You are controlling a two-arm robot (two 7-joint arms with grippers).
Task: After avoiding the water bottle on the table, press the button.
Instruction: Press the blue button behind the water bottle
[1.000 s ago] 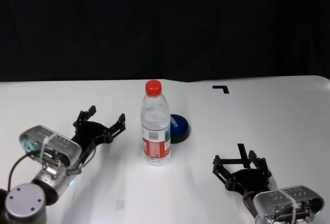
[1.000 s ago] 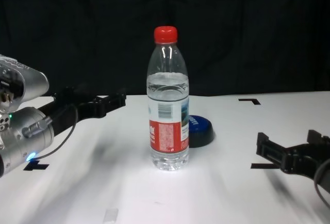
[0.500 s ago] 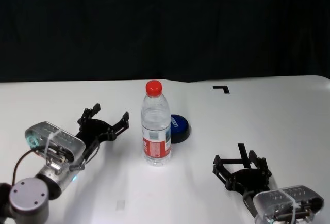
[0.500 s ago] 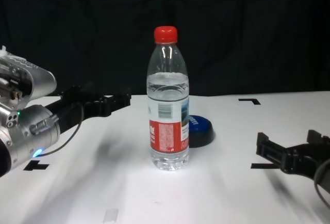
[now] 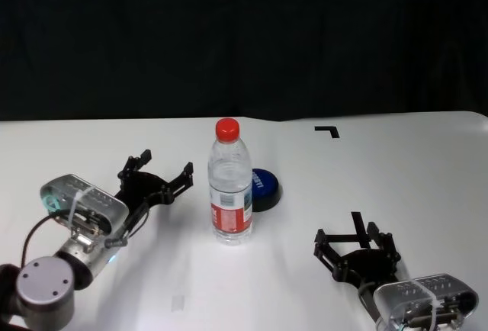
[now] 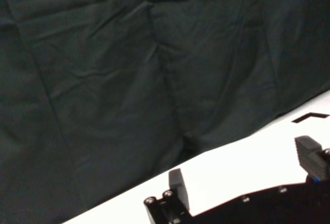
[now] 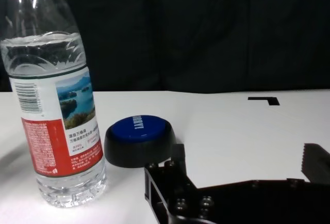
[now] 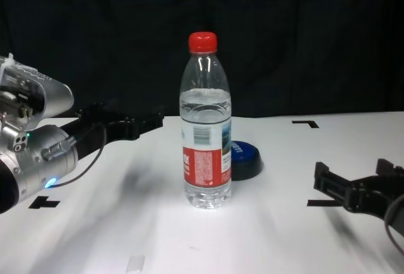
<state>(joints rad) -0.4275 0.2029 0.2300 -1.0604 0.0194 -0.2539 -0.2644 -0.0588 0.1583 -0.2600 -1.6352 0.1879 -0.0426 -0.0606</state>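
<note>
The water bottle (image 5: 230, 186), clear with a red cap and a red, white and blue label, stands upright mid-table (image 5: 427, 163). Right behind it, slightly to its right, lies the low dark blue button (image 5: 266, 188); the chest view shows the button (image 8: 247, 159) partly hidden by the water bottle (image 8: 206, 129). My left gripper (image 5: 166, 165) hovers open to the left of the bottle, apart from it, with nothing between its fingers. My right gripper (image 5: 348, 236) rests open at the near right, empty. Its wrist view shows the bottle (image 7: 56, 110) and button (image 7: 138, 139) ahead.
Black corner marks (image 5: 328, 130) lie on the white tabletop at the back right, and another (image 8: 41, 202) at the near left. A dark curtain closes the scene behind the table's far edge.
My left gripper has moved forward and to the right, closer to the bottle, still open. The right arm, the bottle and the button have not moved.
</note>
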